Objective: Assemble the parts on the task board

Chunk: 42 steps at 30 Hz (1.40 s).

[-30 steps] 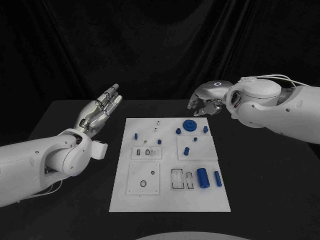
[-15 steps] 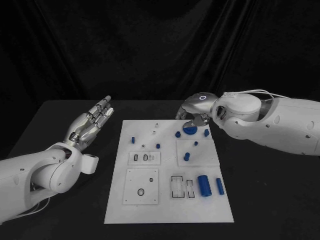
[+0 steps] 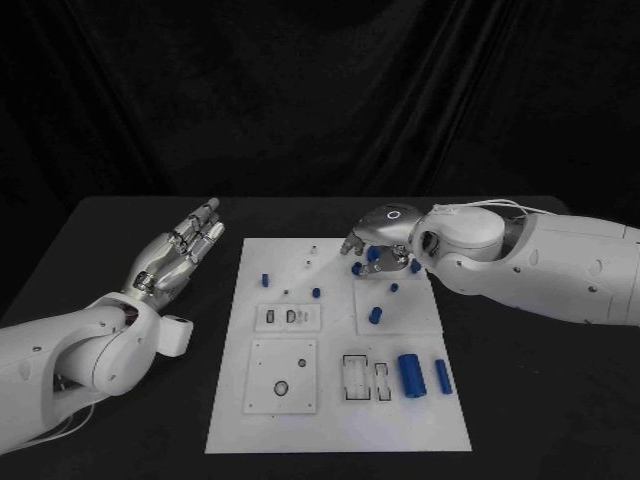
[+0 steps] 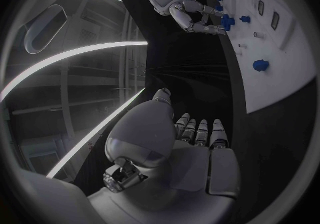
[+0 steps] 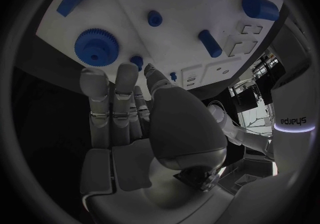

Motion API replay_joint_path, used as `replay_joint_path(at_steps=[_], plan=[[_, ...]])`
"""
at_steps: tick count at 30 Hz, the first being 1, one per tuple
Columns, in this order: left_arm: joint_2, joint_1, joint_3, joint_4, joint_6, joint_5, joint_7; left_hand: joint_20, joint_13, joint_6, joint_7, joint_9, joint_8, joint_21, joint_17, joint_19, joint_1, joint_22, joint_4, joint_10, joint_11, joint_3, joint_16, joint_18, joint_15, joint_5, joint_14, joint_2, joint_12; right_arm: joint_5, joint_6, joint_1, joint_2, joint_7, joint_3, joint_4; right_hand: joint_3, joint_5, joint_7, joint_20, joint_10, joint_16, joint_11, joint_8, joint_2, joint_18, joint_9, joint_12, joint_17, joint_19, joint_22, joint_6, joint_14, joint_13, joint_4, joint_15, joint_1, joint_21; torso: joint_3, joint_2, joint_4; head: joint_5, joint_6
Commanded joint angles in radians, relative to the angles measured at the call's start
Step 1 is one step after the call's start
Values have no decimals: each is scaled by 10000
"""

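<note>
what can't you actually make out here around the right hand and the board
- Head view: the right hand hangs over the blue gear at the task board's far end and covers most of it; touching or not, cannot tell.
- Right wrist view: the fingers reach toward the gear, but contact is unclear.
- Head view: the small parts by the far edge are too small to identify.
- Left hand: open, holding nothing.

Dim scene, black backdrop; the white board (image 3: pixel 335 350) stands out brightly. Wrist views bend and darken at their rims.
</note>
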Motion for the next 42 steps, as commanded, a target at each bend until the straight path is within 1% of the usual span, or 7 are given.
replay_joint_path(at_steps=[1,6,9,14,26,34,42], plan=[[-5,30,12,35,156,-47,919,80,9,5,68,9,65,-58,-17,8,65,-17,2,1,103,38,-66,152,-66,53,-4,16,3,-130,-76,-57,12,107,7,-29,82,92,-6,52,133,87,-2,30,-54,-80,40,-59,-11,-68,80,363,22,-13,19,29,91,83,-2,24,16,5,-25],[0,30,12,29,169,-47,920,86,10,10,71,10,65,-58,-17,8,64,-17,4,1,106,38,-66,155,-63,53,-4,18,7,-130,-48,-131,47,122,7,-111,174,274,-34,69,228,241,-2,115,-47,-84,76,-83,52,-144,264,816,0,-26,16,33,146,213,-3,28,10,-2,-50],[9,30,12,18,183,-47,916,86,10,10,71,10,65,-58,-17,8,64,-17,4,1,106,38,-66,155,-63,53,-4,18,7,-131,-55,-180,83,124,7,-181,373,710,-30,85,255,352,26,162,-70,-83,89,-106,62,-228,405,1138,-29,-40,-21,49,266,309,-5,16,21,-8,-82],[26,30,12,1,211,-47,907,101,8,26,82,12,68,-58,-17,8,62,-17,7,0,115,38,-66,161,-54,52,-4,23,2,-131,8,-235,125,128,7,-273,483,709,-42,96,235,462,33,206,-112,-85,102,-114,117,-285,503,1410,-41,-44,21,55,242,365,-7,9,17,12,-113],[105,30,12,-118,319,-47,871,163,7,30,115,10,65,-58,-17,8,65,-17,5,-2,160,44,-66,177,7,63,-4,47,-8,-131,-458,-471,347,541,7,-679,1065,749,161,105,681,658,10,342,-49,-112,192,-61,146,-340,894,2235,-77,-40,165,50,350,612,-5,13,25,-39,-187],[131,29,11,-177,383,-47,838,251,7,85,181,17,72,-58,-17,8,91,-17,-5,-2,225,56,-66,190,80,103,-4,62,-8,-130,-955,-555,374,729,7,-836,1759,445,414,32,1254,721,-157,441,20,-111,286,-66,109,-401,1072,2790,-114,-53,66,-46,786,698,-15,4,6,61,-209],[124,29,11,-206,427,-48,797,342,6,111,231,19,75,-58,-17,8,137,-17,-19,-3,271,73,-66,210,139,172,-4,65,-15,-122,-1672,-521,265,785,8,-724,2329,-296,609,14,1985,919,-161,460,15,-153,380,-77,231,-399,1398,3194,-105,-58,-150,-45,1205,891,-22,2,36,101,-205]])
